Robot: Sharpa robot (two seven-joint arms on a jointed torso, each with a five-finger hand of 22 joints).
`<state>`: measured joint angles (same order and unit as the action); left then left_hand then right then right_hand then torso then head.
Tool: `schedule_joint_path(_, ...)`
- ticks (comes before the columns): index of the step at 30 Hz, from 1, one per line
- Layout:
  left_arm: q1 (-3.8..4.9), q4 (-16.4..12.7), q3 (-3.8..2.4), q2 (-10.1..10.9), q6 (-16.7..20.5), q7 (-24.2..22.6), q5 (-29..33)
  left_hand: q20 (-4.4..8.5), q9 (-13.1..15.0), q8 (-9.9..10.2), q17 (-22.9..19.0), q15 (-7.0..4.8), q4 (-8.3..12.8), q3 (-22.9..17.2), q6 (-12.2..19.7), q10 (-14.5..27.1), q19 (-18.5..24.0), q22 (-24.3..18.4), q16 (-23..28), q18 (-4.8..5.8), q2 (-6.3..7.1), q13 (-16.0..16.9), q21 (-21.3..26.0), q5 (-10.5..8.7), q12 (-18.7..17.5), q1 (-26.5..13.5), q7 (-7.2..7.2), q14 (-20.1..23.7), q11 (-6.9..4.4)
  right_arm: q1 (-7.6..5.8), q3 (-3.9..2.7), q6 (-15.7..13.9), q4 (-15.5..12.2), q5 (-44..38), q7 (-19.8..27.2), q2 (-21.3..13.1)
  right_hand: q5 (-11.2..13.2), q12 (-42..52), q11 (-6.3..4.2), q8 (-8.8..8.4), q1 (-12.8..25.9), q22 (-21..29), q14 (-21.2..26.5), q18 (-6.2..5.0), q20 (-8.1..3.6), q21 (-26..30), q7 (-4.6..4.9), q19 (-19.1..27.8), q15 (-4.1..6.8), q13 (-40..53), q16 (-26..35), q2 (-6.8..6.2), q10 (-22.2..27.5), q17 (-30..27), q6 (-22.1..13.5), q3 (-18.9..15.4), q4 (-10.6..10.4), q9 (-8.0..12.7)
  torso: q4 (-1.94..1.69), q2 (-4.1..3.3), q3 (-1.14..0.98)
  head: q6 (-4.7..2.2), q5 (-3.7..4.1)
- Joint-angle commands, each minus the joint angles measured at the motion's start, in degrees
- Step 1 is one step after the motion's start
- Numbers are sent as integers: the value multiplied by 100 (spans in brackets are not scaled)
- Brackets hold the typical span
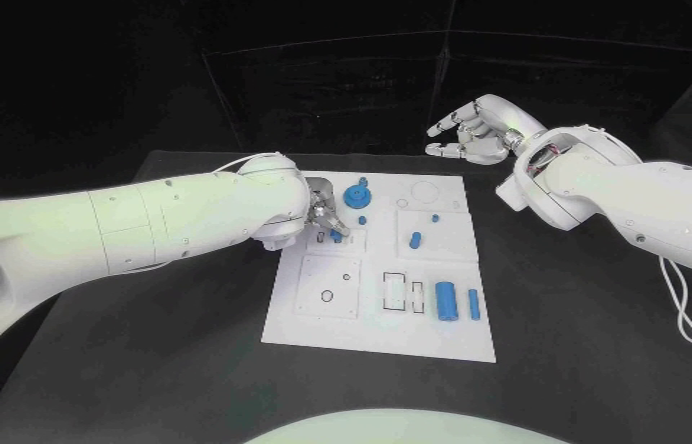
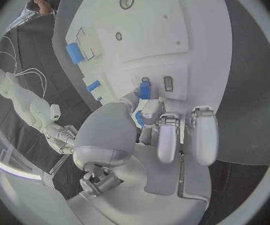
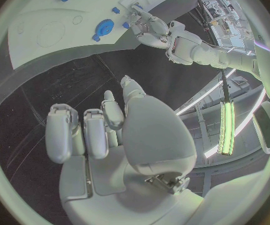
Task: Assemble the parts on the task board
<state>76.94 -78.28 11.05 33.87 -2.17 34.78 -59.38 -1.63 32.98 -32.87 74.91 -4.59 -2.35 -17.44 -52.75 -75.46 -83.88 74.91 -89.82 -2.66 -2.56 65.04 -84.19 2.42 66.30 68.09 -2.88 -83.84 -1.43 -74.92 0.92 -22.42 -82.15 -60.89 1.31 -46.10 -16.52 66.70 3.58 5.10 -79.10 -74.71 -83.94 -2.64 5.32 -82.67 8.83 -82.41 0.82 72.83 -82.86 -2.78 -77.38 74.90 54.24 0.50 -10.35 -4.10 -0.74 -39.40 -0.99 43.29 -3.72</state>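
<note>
Carrying everything: the black worktop, with the white task board lying in its middle
Task board: a white plate with rectangular cut-outs and round holes; blue parts lie and stand on it
Left arm: reaches in over the far-left of the worktop, its left hand low over the board's far-left area
Right arm: held beyond the board's far-right corner, well apart from the parts
Right hand: raised off the worktop, fingers loosely curled and apart, grasping nothing
Left hand fingers: bent down toward the board; a small blue part sits at the tips of thumb and forefinger, apparently pinched between them, over a small rectangular slot
Blue gear-shaped part: stands on the board just beside the left hand, on its far side
Large blue cylinder: lies near the board's near-right, beside the rectangular cut-outs, well apart from both hands
Slim blue bar: lies just beside the cylinder, toward the board's right edge
Small blue peg: lies mid-board, right of the left hand
</note>
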Motion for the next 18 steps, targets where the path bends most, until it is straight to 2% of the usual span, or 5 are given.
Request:
schedule_joint_path(1, -29, -12, 18, -5, -271, 64, -50, 28, 14, -30, 1509, -30, 509, -548, -1, -8, -290, 738, -18, 84, -47, -12, -30, 28, -12, 17, 39, -616, -11, -13, -5, 56, -4, 9, 43, 8, 39, -28, -5, 20, 1, 6, -356, -65, 5, 28, -22, 50, -2, -9, 39, -40, 42, 498, -7, -30, -7, -5, 1, 0, 0, 8, -10)
schedule_joint_path(18, -34, -17, 18, 6, -377, 76, -50, 33, 26, -35, 1509, -35, 535, -600, 4, -16, -290, 740, -18, 84, -32, -1, -30, 28, -4, 26, 42, -616, -16, -13, -5, 80, 5, 9, 63, 12, 47, -26, -5, 22, -7, 14, -355, -67, 5, 32, -23, 54, -2, -9, 44, -32, 41, 492, -6, -30, -8, -5, -2, -1, -2, 32, -13)
